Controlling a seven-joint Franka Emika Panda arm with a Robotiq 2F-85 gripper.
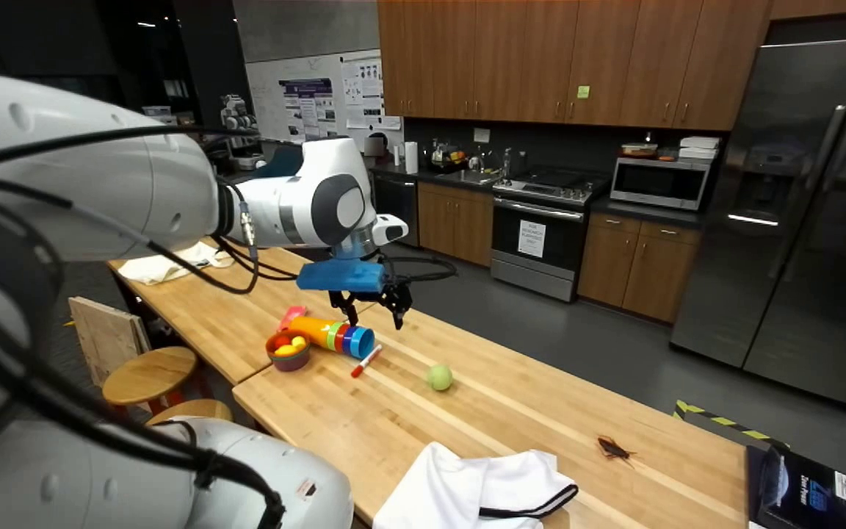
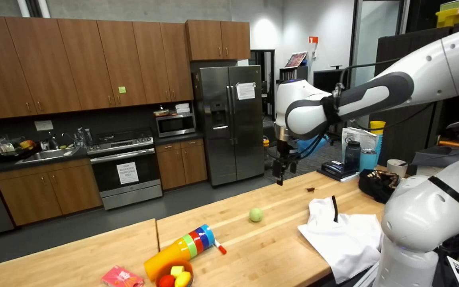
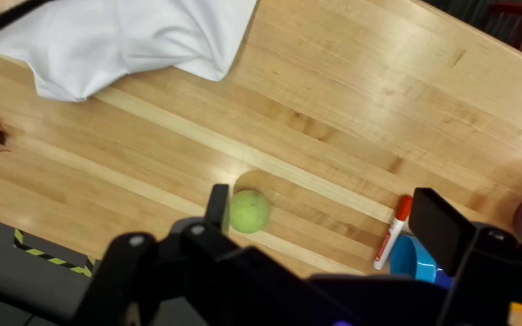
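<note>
From my end, the white arm (image 2: 432,75) is reaching out over the wooden surface (image 1: 526,397), which is carrying the smaller things. A white cloth (image 2: 341,235) is lying crumpled near the arm's base. The stack of colored cups (image 2: 177,251) is lying on its side. My claw (image 1: 376,325) is hanging above the surface, its fingers standing wide apart, gripping nothing and touching nothing that I'm seeing. A bowl (image 1: 289,361) with red and yellow pieces (image 2: 182,279) is sitting just beside the cups. The green ball (image 3: 249,211) is resting between the cups and the cloth; in the wrist view it's showing close to one finger, below the tips. The marker (image 3: 391,237) is lying just beside the cups' blue end; I'm not able to tell whether they're touching. A brown bug (image 1: 614,447) is lying near the cloth, well apart from the claw.

I'm judging this as positioning, with no contact being made. As I'm reading it, any lowering is calling for centering first, because the ball is sitting off to one side of the gap and would probably be rolling at a careless nudge.
</note>
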